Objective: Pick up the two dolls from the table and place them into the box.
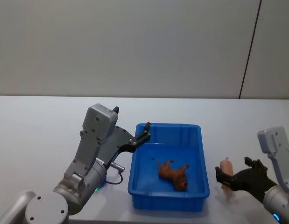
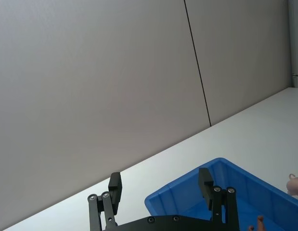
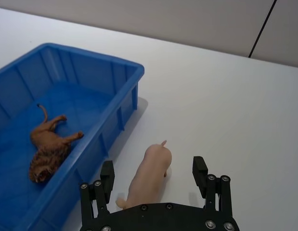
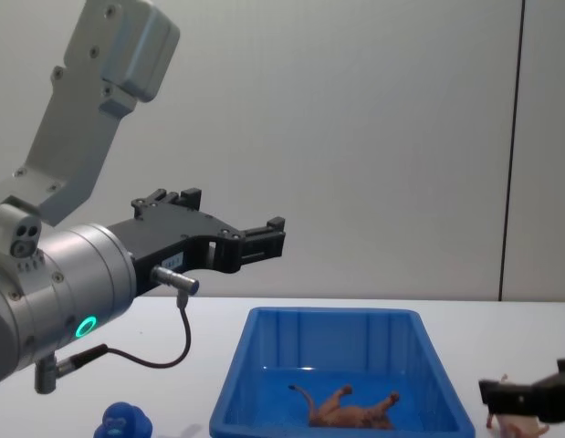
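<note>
We see the pale pink pig (image 3: 148, 180) on the table (image 1: 41, 130) just beside the blue box's (image 1: 133, 163) right wall, between the spread fingers of our right gripper (image 3: 153, 168), neither finger touching it. The brown animal (image 1: 173, 173) lies on its side inside the box. Our left gripper (image 2: 159, 177) hovers open and empty above the box's left rim.
</note>
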`<action>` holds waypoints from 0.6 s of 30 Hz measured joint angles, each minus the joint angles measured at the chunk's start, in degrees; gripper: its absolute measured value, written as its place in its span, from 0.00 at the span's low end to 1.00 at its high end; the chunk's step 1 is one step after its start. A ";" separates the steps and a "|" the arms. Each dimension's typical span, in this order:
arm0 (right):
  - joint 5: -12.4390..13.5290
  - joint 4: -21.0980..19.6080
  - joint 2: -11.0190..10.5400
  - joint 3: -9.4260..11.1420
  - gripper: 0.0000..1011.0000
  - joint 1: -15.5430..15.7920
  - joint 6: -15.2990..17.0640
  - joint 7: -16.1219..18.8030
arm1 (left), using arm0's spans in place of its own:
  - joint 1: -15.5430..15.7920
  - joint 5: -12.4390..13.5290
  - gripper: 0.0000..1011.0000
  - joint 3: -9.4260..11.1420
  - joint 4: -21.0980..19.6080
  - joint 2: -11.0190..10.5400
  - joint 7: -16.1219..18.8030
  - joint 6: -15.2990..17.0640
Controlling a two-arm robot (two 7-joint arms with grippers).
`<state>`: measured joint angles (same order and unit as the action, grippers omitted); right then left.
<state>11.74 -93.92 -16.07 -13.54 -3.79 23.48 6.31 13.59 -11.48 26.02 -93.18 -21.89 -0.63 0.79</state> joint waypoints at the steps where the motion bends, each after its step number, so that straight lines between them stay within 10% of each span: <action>1: -0.11 0.22 0.04 -0.05 0.99 -0.03 0.08 0.03 | 0.00 0.00 0.99 0.00 0.00 0.00 0.00 0.00; 18: -2.14 4.00 1.38 -1.01 0.92 -1.13 2.02 0.43 | 0.00 0.00 0.99 0.00 0.00 0.00 0.00 0.00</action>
<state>9.60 -89.92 -14.69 -14.55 -4.92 25.50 6.74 13.59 -11.48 26.02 -93.18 -21.89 -0.63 0.79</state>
